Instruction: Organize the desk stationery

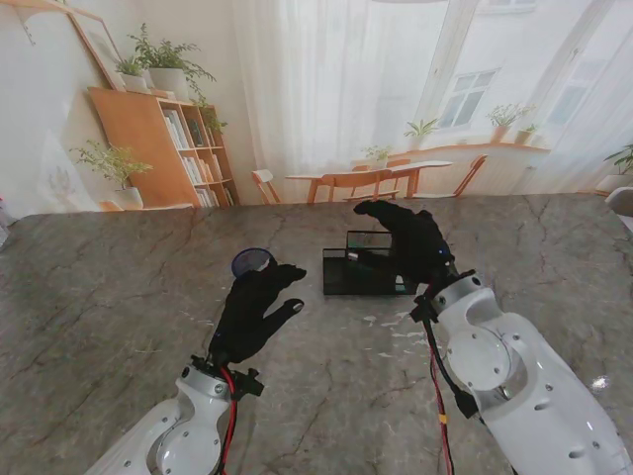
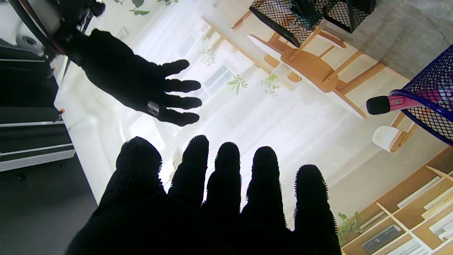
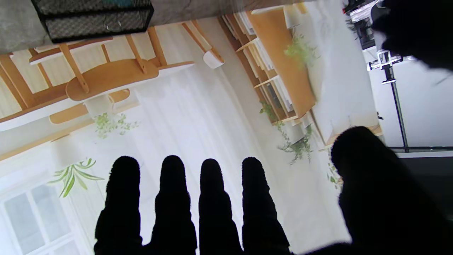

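Observation:
A black mesh desk organizer (image 1: 358,269) stands mid-table, also seen in the left wrist view (image 2: 311,16) and the right wrist view (image 3: 95,17). My right hand (image 1: 410,242) hovers over its right side, fingers spread, holding nothing. A purple mesh pen cup (image 1: 251,261) stands left of the organizer. In the left wrist view the cup (image 2: 433,92) holds a pink marker with a black cap (image 2: 387,103). My left hand (image 1: 252,309) floats just nearer to me than the cup, fingers apart and empty. The right hand (image 2: 141,88) shows in the left wrist view too.
The table is grey marble (image 1: 119,297). A few small pale specks (image 1: 401,332) lie on it near my right forearm, too small to identify. A backdrop with a bookshelf (image 1: 168,148) and chairs stands behind the far edge.

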Motion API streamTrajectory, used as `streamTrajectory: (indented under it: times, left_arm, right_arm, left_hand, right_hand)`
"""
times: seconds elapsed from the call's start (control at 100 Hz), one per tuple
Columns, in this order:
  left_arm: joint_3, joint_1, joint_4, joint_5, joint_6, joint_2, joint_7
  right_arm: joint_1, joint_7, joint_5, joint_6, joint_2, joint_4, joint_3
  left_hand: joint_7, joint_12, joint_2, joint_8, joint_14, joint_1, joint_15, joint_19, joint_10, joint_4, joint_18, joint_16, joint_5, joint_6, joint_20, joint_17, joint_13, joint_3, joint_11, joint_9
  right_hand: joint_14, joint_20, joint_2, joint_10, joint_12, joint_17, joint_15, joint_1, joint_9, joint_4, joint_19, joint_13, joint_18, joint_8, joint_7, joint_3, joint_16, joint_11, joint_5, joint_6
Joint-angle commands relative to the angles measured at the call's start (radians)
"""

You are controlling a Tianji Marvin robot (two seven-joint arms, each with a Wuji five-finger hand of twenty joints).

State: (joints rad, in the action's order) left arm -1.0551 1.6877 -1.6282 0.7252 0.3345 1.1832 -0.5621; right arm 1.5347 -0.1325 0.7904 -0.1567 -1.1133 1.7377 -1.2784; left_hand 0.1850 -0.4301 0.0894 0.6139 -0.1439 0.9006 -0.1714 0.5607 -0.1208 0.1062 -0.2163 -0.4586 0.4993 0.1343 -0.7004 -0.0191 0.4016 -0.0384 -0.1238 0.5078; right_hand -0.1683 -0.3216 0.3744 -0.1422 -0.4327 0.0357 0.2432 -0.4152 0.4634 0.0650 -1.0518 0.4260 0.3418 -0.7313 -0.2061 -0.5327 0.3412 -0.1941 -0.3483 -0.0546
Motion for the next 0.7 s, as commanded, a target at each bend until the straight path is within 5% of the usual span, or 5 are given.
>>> streamTrajectory:
  times: [0.0,0.28,0.69]
  left_arm:
    - [0.006,0.003,-0.008,0.005,0.003,-0.001,0.005]
    - [-0.032,0.022,-0.085,0.052,-0.010,-0.025,0.080]
    - [-0.170,0.033,-0.282,0.122,-0.132,-0.083,0.417]
  right_arm:
    - [0.039,-0.010,0.021,-0.002,0.009,-0.015,0.003]
    - [0.143,-0.107,0.087,-0.018,0.009,-0.058,-0.029]
    - [0.170,-0.118,0.023,0.025,-0.002,-0.094,-0.049]
  left_hand:
    - [-0.006,0.001,0.062,-0.001,0.022,0.001,0.002,-0.024,0.030,-0.038,-0.033,0.003,-0.017,-0.032,0.004,0.004,0.006,-0.017,0.009,-0.004]
    - [-0.068,0.024,0.005,-0.035,0.024,-0.032,0.030,0.007,0.049,-0.046,-0.121,0.029,-0.138,-0.049,-0.001,0.034,-0.023,-0.014,0.032,-0.062]
    - [-0.168,0.102,-0.120,-0.124,-0.038,-0.231,0.071,-0.013,0.005,-0.062,-0.233,0.089,-0.365,-0.034,0.080,0.031,-0.176,-0.001,0.088,-0.270]
  right_hand:
    - [0.042,0.028,-0.012,0.031,0.008,-0.032,-0.035,0.003,-0.001,-0.021,0.049,-0.011,-0.040,0.018,0.007,-0.004,-0.009,0.037,0.029,0.031]
    - [0.119,0.031,0.042,0.105,-0.019,0.077,-0.034,-0.045,0.075,-0.026,0.079,0.073,-0.107,-0.005,-0.032,-0.019,0.010,0.015,-0.014,0.105]
    - [0.123,-0.022,0.058,0.103,-0.046,0.130,0.012,-0.064,0.138,-0.024,0.053,0.121,-0.107,-0.014,-0.059,-0.016,0.048,-0.003,-0.062,0.107]
